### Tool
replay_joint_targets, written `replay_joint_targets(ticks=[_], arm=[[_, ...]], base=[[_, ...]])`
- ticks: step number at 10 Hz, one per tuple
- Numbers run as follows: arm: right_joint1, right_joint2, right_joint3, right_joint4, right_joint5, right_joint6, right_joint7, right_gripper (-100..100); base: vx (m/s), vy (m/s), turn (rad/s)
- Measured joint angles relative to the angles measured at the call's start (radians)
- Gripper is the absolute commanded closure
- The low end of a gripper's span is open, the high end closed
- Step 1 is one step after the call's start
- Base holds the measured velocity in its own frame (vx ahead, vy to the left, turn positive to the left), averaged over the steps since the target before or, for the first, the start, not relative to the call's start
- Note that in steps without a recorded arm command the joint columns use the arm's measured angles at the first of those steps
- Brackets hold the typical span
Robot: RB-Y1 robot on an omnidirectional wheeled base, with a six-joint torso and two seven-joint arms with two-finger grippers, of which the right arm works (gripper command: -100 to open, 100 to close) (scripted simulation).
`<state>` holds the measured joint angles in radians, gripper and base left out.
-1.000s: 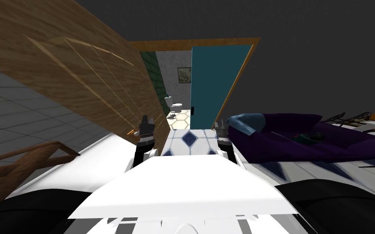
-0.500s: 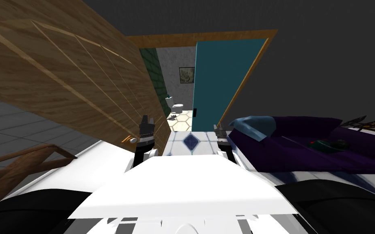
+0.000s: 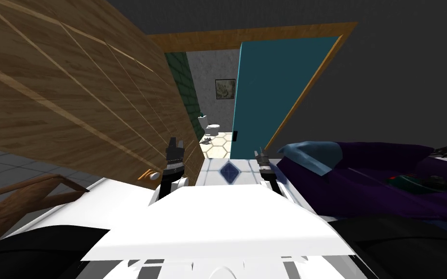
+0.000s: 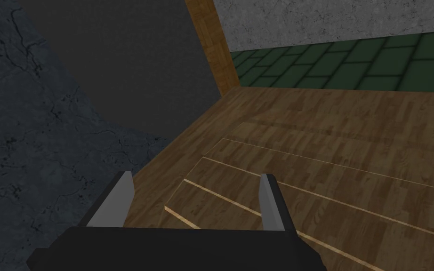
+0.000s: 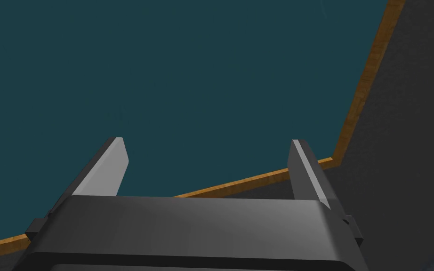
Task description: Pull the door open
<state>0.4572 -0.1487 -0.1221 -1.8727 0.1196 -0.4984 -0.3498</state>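
**Head view: door handle lies beside the left wrist, behind the fingertips**

1. Task object. The wooden door (image 3: 72,97) stands on the robot's left. Its panelled face runs from the door frame (image 3: 247,38) back toward the robot, so it is judged already swung well out of the opening. Its handle (image 3: 151,175) sits near the leaf's low, near end, and it projects from the face toward the robot.

2. Left end effector. The left gripper (image 3: 175,143) points forward along the door face, just beside it. In the left wrist view its fingers are spread with nothing between them, and the left gripper (image 4: 196,175) looks over the wooden door (image 4: 329,155) panels toward the frame.

3. Right end effector. The right gripper (image 3: 259,154) is held forward on the robot's right, well apart from the wooden door. Its fingers are likewise spread and empty in the right wrist view, where the right gripper (image 5: 207,140) faces a teal panel (image 5: 188,70) within the opening.

4. Governing relation. The handle lies to the left of the left gripper and nearer the robot than its fingertips, level with the wrist. The left arm is clearly the nearer one. Judgement: any renewed grasp requires drawing that hand back and turning it leftward toward the handle.
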Motion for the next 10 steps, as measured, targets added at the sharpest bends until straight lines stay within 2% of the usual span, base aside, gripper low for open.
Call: replay_joint_targets(ticks=[7,10], arm=[[-0.030,-0.038,-0.020,0.133,0.054,0.013,-0.078,-100],[-0.042,-0.062,-0.033,0.186,0.076,0.022,-0.118,-100]], base=[[0.151,0.057,0.024],[0.170,0.073,0.026]])
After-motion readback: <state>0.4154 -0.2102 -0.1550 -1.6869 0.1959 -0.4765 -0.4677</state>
